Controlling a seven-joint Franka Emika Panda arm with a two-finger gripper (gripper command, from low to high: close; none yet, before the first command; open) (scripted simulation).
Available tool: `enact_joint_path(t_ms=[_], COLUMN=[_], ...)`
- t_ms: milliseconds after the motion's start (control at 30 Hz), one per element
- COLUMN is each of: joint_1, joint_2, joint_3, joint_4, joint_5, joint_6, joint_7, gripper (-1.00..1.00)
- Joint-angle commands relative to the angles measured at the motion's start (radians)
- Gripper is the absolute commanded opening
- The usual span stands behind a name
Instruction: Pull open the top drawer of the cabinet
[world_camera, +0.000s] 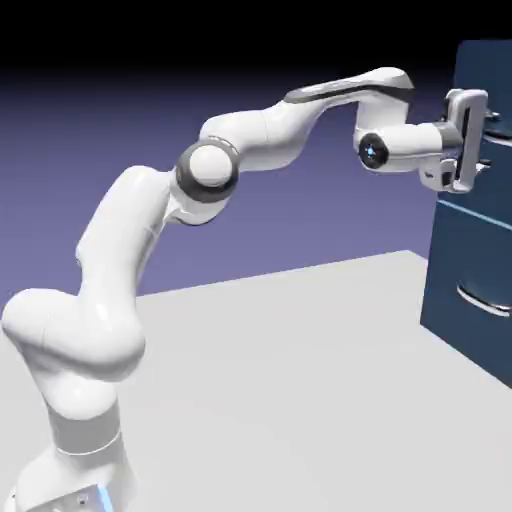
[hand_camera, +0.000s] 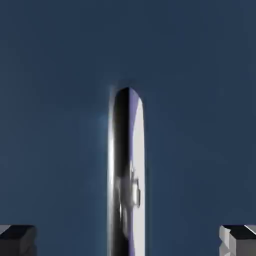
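The dark navy cabinet (world_camera: 455, 270) stands at the exterior view's right edge. Its top drawer (world_camera: 492, 70) looks flush with the cabinet face. My gripper (world_camera: 488, 140) is up against that drawer front, open, with one finger above and one below. In the hand view the navy top drawer (hand_camera: 55, 100) fills the picture. Its slim silver handle (hand_camera: 127, 165) runs down the middle, between my two grey fingertips (hand_camera: 17, 240) at the bottom corners. Wide gaps separate the handle from both tips of the gripper (hand_camera: 128, 241). In the exterior view my hand hides part of this handle.
A thin pale-blue seam (world_camera: 470, 211) divides the top drawer from the lower drawer, whose own silver handle (world_camera: 485, 300) curves out below. The grey table (world_camera: 300, 380) stretches from the robot's base to the cabinet.
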Motion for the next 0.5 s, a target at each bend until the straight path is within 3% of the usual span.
enact_joint_path(t_ms=[0,467], joint_1=[-0.007,-0.108], joint_2=[-0.018,-0.272], joint_3=[-0.015,-0.231], joint_4=[0.017,0.248], joint_5=[-0.021,-0.315], joint_6=[-0.004,-0.063], joint_7=[0.044,0.652], gripper=[0.00,0.00])
